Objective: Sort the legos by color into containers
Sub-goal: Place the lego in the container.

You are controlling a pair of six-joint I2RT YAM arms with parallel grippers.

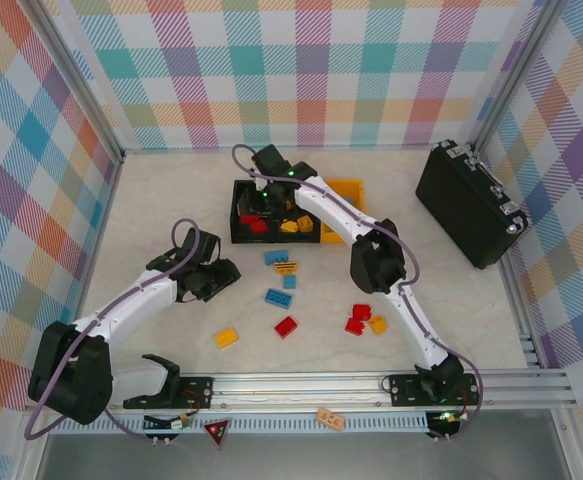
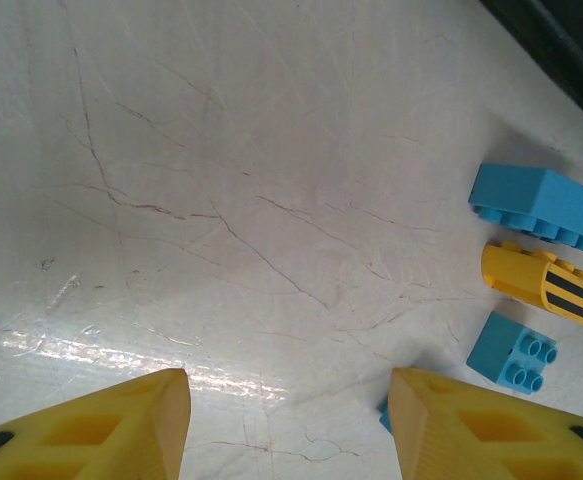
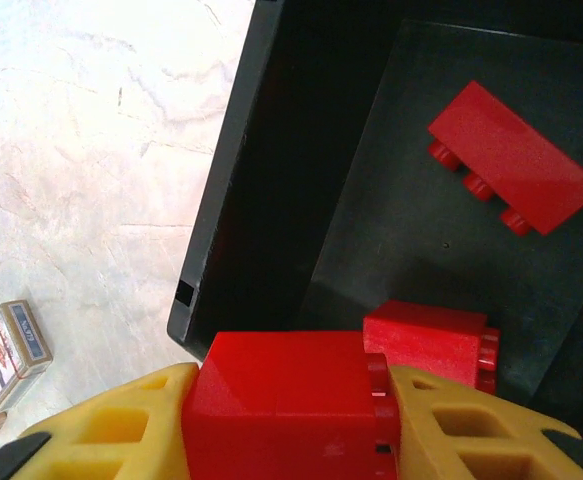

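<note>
Dropping a red brick is the step in hand. Your right gripper [image 3: 291,388] is clenched on a red lego [image 3: 281,405] and hangs over the left-end black bin [image 3: 226,210] of the containers [image 1: 256,238]. Two red legos already lie on that bin's floor, one long [image 3: 516,170] and one short [image 3: 426,340], so the colour matches.

The held brick sits near the bin's outer wall, so I judge you should nudge it further inside that wall before spreading the fingers, or it may catch the rim and bounce out.

Your left gripper [image 2: 286,392] has its fingers released and grasps nothing. It hovers over bare table [image 2: 221,180] on the near side of the containers, off toward their left end.

Just in front of the containers lie a blue lego [image 2: 536,205], a striped yellow lego [image 2: 546,283] and a small blue lego [image 2: 511,350]. Further out in front, more red, yellow and blue ones are unsorted, so much of the task remains. The left arm's next move is probably a reach toward that blue-and-yellow cluster.
</note>
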